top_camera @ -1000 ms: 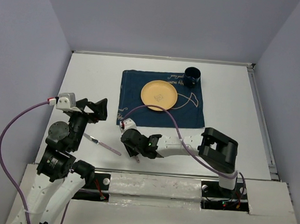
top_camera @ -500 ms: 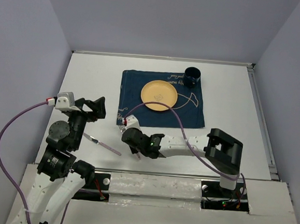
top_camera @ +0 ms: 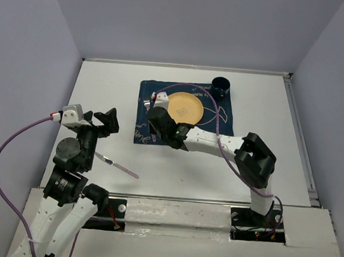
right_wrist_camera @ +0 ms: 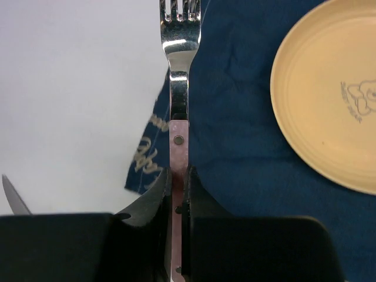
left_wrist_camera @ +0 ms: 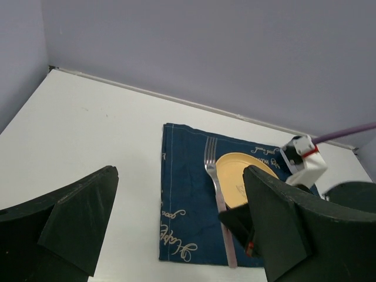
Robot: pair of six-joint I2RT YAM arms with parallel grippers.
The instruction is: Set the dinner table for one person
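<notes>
The yellow plate (top_camera: 182, 108) lies on the dark blue cloth (top_camera: 219, 129), above the centre of the top view. Its face shows only a faint printed figure. The dark cup (top_camera: 220, 87) stands at the cloth's upper right corner, close to the plate. Its inside is too dark to read.

The right gripper (right_wrist_camera: 178, 176) is clamped on the pink handle of the fork (right_wrist_camera: 178, 88), with one finger on each side. In the right wrist view the fork runs straight up the frame, with the tines at the top edge and the plate at the upper right. In the left wrist view it lies over the cloth just left of the plate, long axis bottom to top and tines at the top. Whether it touches the cloth cannot be told. In the top view the gripper hides most of it.

The white table (top_camera: 103, 87) fills the middle of the top view and bears everything else.

The knife (top_camera: 116, 164) lies on bare table at lower left, slanting down to the right, well apart from the cloth. The left gripper (top_camera: 105, 124) hangs just above it in the frame, jaws spread wide and holding nothing. The right arm stretches from lower right across the cloth's lower edge.
</notes>
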